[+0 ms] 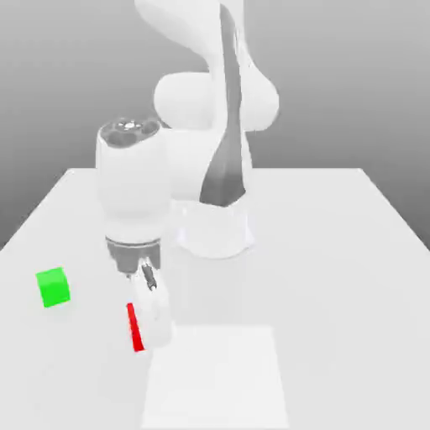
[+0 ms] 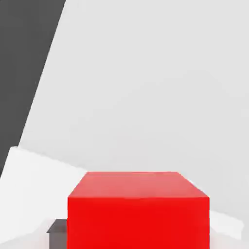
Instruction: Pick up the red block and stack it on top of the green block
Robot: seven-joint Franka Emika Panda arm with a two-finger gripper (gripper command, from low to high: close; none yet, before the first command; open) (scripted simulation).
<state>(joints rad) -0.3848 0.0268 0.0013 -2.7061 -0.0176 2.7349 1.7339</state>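
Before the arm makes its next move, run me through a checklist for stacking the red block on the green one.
1. Grip: ok. The gripper looks shut on the red block.
2. Red block clear of the table: cannot tell; the views don't settle whether it has lifted.
3. Green block ready: ok. It sits on the table with its top bare.
4. Route across: ok, as far as the exterior view shows; nothing stands between the blocks.
5. Red over green: not ok. The green block is off toward the exterior view's left, apart from the red one.
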